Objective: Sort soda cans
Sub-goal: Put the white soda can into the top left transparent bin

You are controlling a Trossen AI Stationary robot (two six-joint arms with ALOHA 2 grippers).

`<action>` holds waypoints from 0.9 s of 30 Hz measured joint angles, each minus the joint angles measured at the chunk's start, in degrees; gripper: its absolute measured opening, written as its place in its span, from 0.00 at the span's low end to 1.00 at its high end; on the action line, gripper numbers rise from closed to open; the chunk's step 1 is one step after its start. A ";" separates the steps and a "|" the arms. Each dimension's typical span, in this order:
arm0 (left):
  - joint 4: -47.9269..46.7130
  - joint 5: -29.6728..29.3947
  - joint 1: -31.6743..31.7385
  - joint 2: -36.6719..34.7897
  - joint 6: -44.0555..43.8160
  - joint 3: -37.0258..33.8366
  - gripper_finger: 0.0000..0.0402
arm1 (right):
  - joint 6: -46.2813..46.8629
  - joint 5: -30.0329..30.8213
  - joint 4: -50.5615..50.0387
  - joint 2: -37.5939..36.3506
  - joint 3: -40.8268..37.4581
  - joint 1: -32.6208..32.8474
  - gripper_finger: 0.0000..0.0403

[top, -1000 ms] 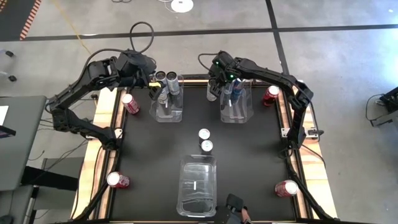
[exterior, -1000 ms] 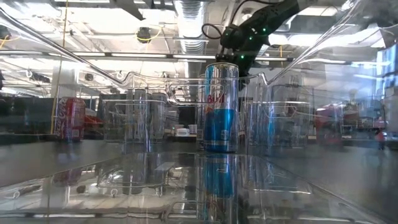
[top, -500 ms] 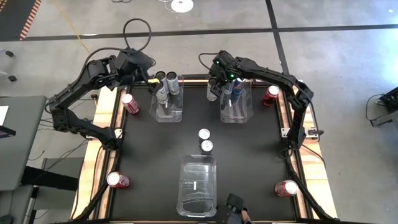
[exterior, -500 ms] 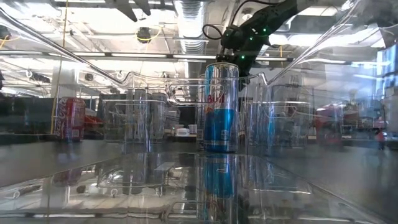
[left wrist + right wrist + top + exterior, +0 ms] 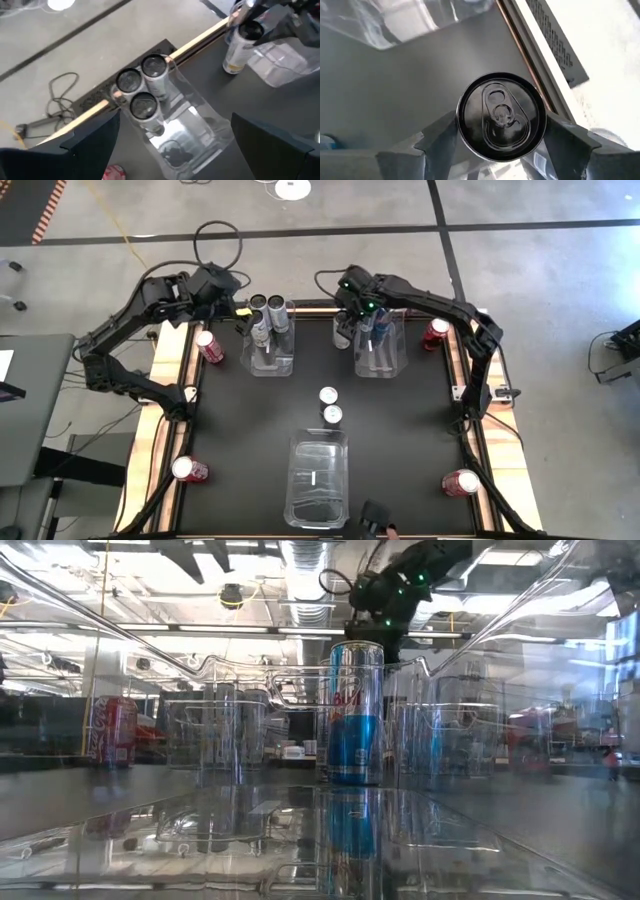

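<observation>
Three silver cans with dark tops (image 5: 262,323) stand in the far-left clear bin (image 5: 270,358); they show again in the left wrist view. My left gripper (image 5: 175,117) is open and hangs above and to the left of that bin, as my left gripper (image 5: 236,313) shows from above. My right gripper (image 5: 346,320) is at the far-left corner of the blue cans' bin (image 5: 378,350), shut on a silver can (image 5: 239,47) whose dark top (image 5: 501,116) fills the space between its fingers. My right gripper pinches the silver can between its two fingers (image 5: 440,137) just under the top rim (image 5: 462,127). It comes from above, pointing down. The can stays upright outside the bin. Whether its base (image 5: 230,69) is off the mat I cannot tell.
Red cans stand at the table's edges (image 5: 209,346), (image 5: 436,332), (image 5: 189,470), (image 5: 460,482). Two cans (image 5: 330,405) stand mid-table; a blue-and-silver can (image 5: 355,710) shows in the low view. An empty clear bin (image 5: 318,480) sits at the near edge.
My left gripper has drawn back from the far-left bin toward the table's left edge, leaving three silver cans standing in the bin. My right gripper has closed on the silver can.
</observation>
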 joint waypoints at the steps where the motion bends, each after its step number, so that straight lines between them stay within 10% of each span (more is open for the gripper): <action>1: 0.12 0.73 -0.01 0.00 -0.50 0.00 0.94 | 0.00 0.01 -0.34 0.00 0.85 0.58 0.70; 13: 0.67 -1.09 -1.09 0.00 -6.86 0.00 0.94 | 0.75 2.86 -0.60 -0.11 14.81 10.10 0.70; 27: -2.27 -0.12 -5.46 -0.57 5.45 0.02 0.94 | 4.83 0.52 15.91 5.84 17.55 12.80 0.70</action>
